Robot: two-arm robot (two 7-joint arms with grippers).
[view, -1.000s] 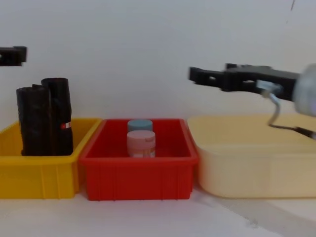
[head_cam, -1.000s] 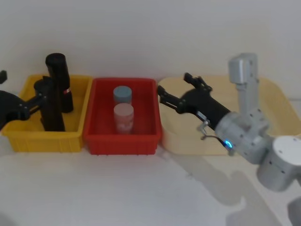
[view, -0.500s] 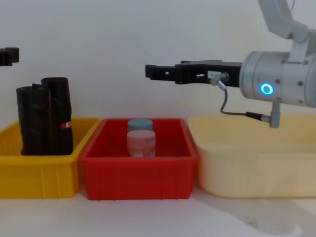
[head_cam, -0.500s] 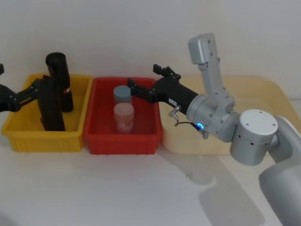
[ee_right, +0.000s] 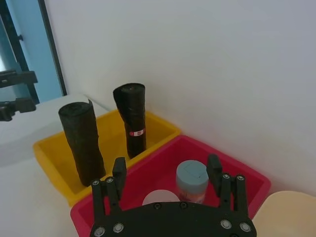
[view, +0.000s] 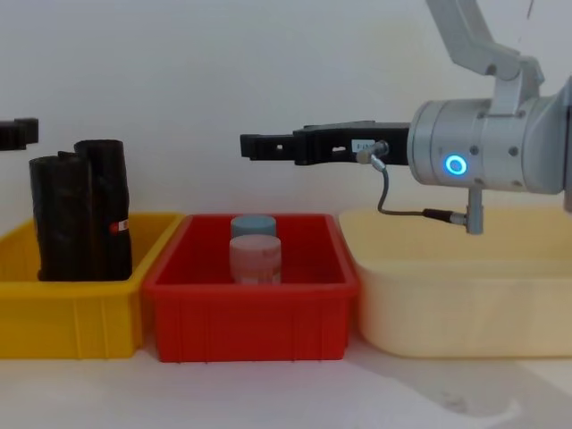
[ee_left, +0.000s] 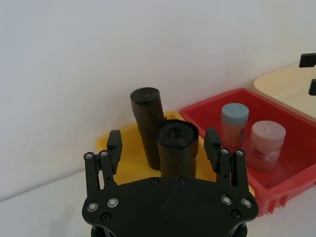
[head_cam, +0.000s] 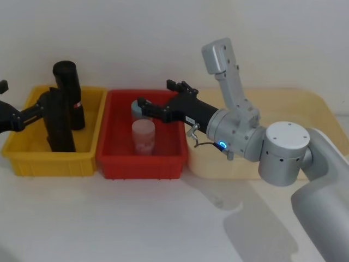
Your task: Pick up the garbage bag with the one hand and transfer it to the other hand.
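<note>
Garbage bag (head_cam: pixel 61 128) upright in yellow bin (head_cam: pixel 49 161), left side, just near of tagged roll (head_cam: pixel 68 90). Pre-grasp step: left end effector (ee_left: pixel 163 140) wide open, empty, lined up on bag, not touching. Right end effector (view: pixel 248 144) open, empty, above red bin (view: pixel 250 322). Next, probably: advance left, clamp bag, lift.

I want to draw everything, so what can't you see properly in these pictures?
- Chest view: the bottom of the garbage bag is hidden by the yellow bin.
- Chest view: the left gripper is cut off by the left edge.
- Head view: the right gripper covers part of the blue jar.
</note>
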